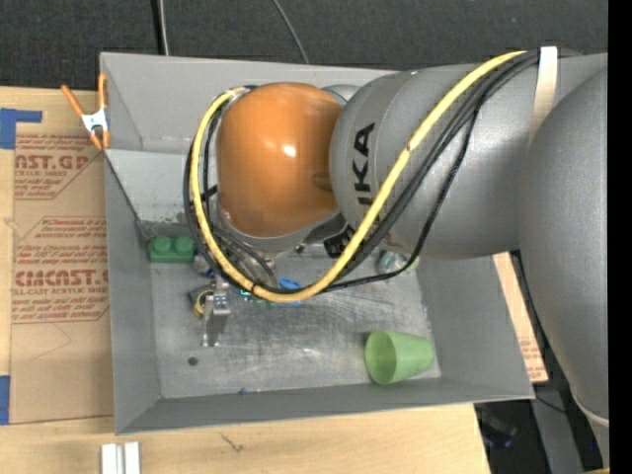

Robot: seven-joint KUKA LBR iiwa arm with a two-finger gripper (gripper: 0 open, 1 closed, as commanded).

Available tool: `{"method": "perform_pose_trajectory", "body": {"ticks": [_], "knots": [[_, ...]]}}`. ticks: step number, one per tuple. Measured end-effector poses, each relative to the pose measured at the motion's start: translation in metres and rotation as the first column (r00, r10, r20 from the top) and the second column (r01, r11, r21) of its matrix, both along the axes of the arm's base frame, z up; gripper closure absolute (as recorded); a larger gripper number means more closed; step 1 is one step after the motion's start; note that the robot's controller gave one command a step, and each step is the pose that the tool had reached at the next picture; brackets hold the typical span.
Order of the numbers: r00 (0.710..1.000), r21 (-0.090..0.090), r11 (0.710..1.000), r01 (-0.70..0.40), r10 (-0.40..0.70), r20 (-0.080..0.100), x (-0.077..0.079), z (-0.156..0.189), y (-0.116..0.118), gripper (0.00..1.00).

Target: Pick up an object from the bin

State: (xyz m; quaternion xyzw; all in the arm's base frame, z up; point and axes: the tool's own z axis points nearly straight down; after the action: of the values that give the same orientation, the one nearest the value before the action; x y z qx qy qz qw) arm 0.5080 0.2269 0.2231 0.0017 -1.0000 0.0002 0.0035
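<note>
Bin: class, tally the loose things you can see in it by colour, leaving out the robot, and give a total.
Green: 2 (cup, block)
Blue: 1 (small piece, partly under the arm)
Total: 3 in sight; the arm covers part of the bin.

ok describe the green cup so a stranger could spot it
In the grey metal bin, look at the floor's lower right corner. A pale green plastic cup lies there on its side, alone. The other green thing, a darker studded block, sits far left.
</note>
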Motion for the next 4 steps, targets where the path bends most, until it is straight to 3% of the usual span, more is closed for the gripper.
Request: {"method": "perform_pose_trajectory", "body": {"ticks": [1,2,3,4], "knots": [[0.975,0.003,0.975,-0.222,0.222,0.014,0.038,-0.14,-0.052,0.0],[0.986,0.003,0.986,-0.164,0.164,0.01,0.039,-0.123,-0.039,0.0],[0.988,-0.002,0.988,-0.152,0.152,0.01,0.063,-0.123,-0.107,0.0],[1.0,0.01,1.0,-0.005,0.005,0.017,0.062,-0.147,-0.132,0.0]]}}
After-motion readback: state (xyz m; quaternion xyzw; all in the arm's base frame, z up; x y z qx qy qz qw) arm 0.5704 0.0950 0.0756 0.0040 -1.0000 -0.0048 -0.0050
